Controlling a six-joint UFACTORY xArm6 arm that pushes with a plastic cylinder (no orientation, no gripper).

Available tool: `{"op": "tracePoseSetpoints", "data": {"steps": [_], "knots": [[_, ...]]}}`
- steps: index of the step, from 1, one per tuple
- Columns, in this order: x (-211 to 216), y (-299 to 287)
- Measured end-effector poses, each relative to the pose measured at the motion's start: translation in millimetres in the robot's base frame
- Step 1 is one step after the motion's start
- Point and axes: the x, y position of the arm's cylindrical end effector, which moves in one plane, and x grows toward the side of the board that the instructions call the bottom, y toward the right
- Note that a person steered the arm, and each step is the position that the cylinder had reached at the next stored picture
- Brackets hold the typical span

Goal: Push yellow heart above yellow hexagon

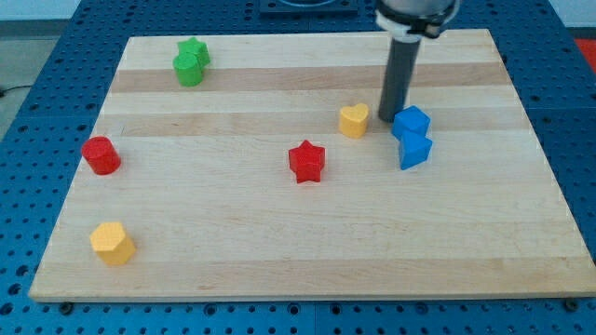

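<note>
Though unlabelled, yellow heart (353, 120) beside tip (386, 117)

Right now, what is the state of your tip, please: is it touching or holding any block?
My tip: no gripper, holds nothing; it stands between the yellow heart and the blue blocks. Contact cannot be told.

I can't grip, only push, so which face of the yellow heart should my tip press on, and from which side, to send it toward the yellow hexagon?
Press the yellow heart on its right edge, slightly on the top side, pushing toward the view's lower left. The yellow hexagon lies far down-left, and the goal spot is just above it. My tip already sits right of the heart, between it and the blue blocks. I'd steer above the red star.
</note>
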Motion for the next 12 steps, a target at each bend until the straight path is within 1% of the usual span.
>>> {"op": "tracePoseSetpoints", "data": {"steps": [1,2,3,5,6,7,8,9,10,11,12], "knots": [[2.2,-98.9],[34.3,-151.4],[17.2,-212.0],[-21.9,-245.1],[3.3,-274.9],[52.5,-274.4],[90.0,-273.9],[96.4,-273.1],[74.6,-299.0],[93.8,-308.1],[137.0,-298.0]]}}
